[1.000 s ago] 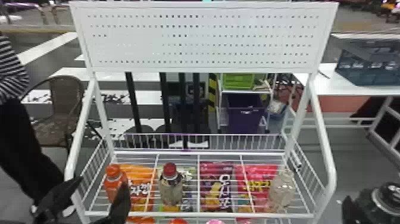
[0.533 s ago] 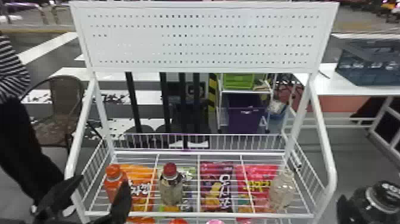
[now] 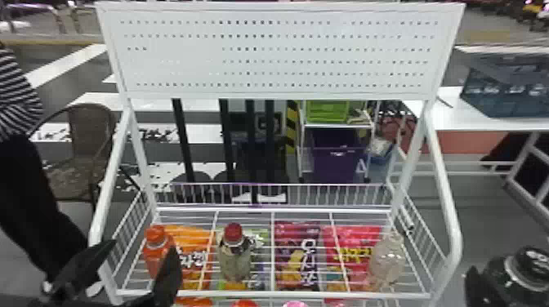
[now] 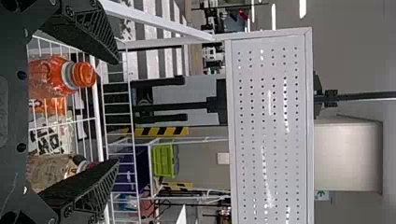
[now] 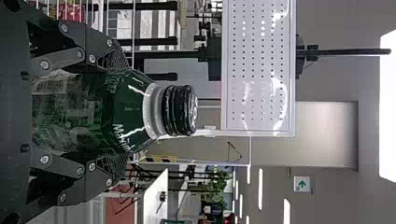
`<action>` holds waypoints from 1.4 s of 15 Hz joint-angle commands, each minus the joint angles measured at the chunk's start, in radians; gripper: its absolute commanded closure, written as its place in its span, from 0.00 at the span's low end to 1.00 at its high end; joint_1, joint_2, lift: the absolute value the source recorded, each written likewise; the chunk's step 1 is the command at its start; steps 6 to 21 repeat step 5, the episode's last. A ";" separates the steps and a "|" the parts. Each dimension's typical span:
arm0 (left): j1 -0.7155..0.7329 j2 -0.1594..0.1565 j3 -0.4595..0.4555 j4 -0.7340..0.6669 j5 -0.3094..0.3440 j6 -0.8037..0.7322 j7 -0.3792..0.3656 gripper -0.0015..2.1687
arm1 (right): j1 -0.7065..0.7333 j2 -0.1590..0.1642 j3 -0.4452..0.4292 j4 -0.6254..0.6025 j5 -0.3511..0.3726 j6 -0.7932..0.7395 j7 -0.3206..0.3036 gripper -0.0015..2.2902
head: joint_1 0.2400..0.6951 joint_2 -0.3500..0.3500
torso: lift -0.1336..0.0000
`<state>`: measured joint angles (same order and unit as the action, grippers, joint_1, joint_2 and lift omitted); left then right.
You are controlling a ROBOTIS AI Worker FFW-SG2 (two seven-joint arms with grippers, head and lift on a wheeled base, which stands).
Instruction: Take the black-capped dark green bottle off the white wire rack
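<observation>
Right gripper (image 5: 123, 112), clenched around the green bottle (image 3: 525, 275) at four o'clock in the head view; the bottle is roughly upright, outside the rack (image 3: 245, 293). Left gripper (image 3: 142, 246), at eight o'clock, fingers parted, holding nothing. Beyond the near rail, from eight to four o'clock, stand the orange bottle (image 3: 154, 257), the red-capped bottle (image 3: 235, 261) and the clear bottle (image 3: 388, 261). As judged from this arrangement, grasp and removal are both complete; only a steady hold, or perhaps carrying the bottle farther off, is left.
</observation>
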<state>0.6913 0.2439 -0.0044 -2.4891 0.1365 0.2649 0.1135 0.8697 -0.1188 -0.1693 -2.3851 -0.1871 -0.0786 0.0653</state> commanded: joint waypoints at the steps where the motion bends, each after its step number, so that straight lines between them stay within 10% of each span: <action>1: -0.007 0.000 0.001 0.001 0.000 0.011 0.000 0.07 | -0.001 0.002 -0.002 0.004 -0.002 -0.005 0.011 0.45 | 0.57 0.50 | 1.00; 21: -0.012 0.000 0.001 0.003 0.000 0.017 0.002 0.07 | -0.005 0.001 -0.002 0.006 -0.002 -0.005 0.013 0.45 | 0.57 0.50 | 1.00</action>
